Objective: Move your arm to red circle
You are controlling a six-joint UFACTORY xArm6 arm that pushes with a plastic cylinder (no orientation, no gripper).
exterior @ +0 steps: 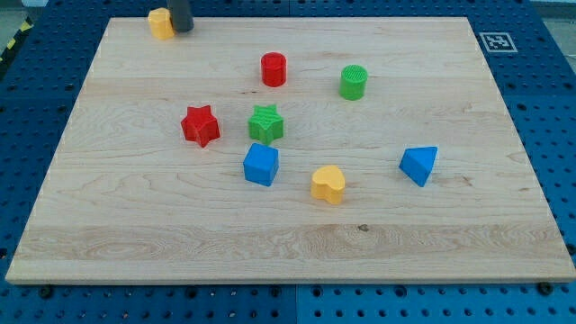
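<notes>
The red circle block stands upright on the wooden board, above the middle. My tip is at the view's top left, at the board's top edge, touching or right beside a yellow block. The tip is far to the upper left of the red circle. Only the rod's lower end shows; the rest is cut off by the view's top.
A green circle block stands right of the red circle. A red star, green star, blue cube, yellow heart and blue triangle lie lower down. A marker tag sits at the top right corner.
</notes>
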